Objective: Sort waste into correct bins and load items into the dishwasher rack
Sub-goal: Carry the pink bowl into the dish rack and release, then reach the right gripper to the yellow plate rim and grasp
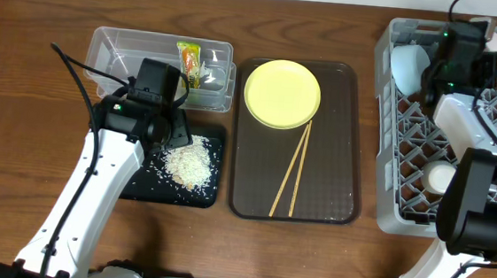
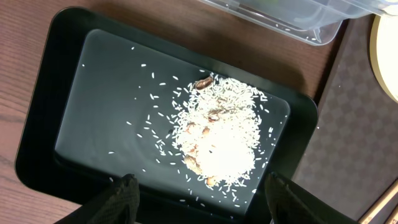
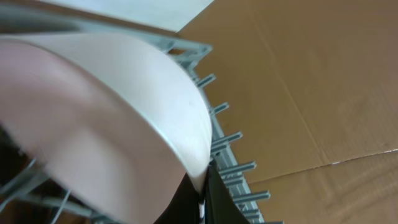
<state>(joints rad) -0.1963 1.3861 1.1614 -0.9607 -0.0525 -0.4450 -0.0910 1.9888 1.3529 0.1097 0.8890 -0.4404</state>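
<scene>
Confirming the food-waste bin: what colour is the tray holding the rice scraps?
The tray is black, shown best in the left wrist view.

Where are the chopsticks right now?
In the overhead view, the chopsticks lie on the brown serving tray in the middle, just below the yellow plate and right of the black tray.

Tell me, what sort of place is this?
Probably a lab mock-up of a dish-clearing station, not a real kitchen: two robot arms at a wooden table, a grey dishwasher rack where the right claw grips a pale pink bowl, and a black tray of rice scraps.
</scene>
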